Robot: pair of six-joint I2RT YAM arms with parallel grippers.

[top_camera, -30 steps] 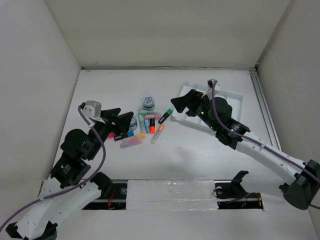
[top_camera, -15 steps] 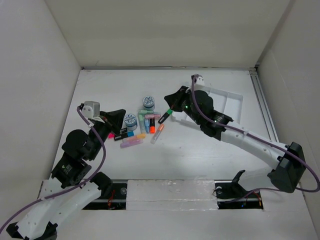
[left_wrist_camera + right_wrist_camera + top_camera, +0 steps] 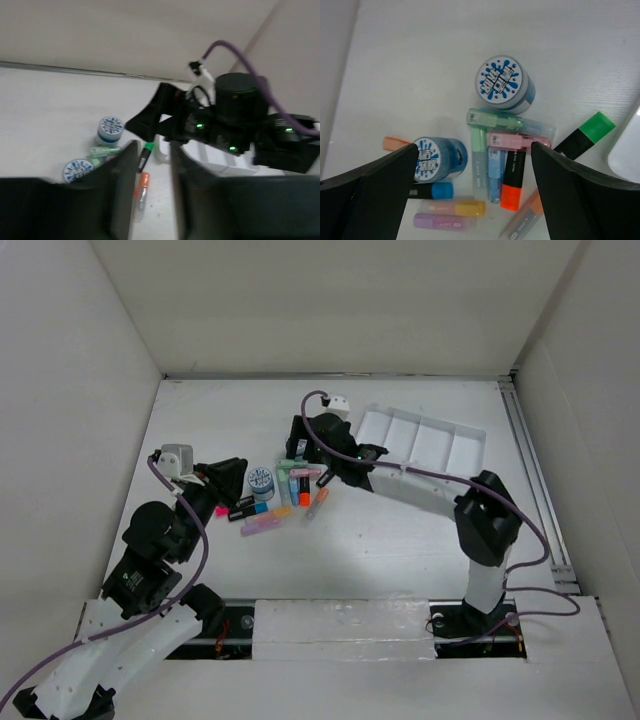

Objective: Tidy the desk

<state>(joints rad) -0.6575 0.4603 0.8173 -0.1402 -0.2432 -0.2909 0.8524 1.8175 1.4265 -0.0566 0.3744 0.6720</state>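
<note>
Marker pile (image 3: 302, 496) on desk (image 3: 380, 560), tray (image 3: 425, 440) right of it, tub (image 3: 262, 480) at pile's left.

White desk (image 3: 390, 560): clustered markers (image 3: 512, 162), two round pots (image 3: 502, 82), compartmented tray (image 3: 432, 436) nearby.

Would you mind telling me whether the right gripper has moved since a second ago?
Yes. The right gripper has swung left, away from the white compartmented tray, and now hangs over the pile of markers.
</note>
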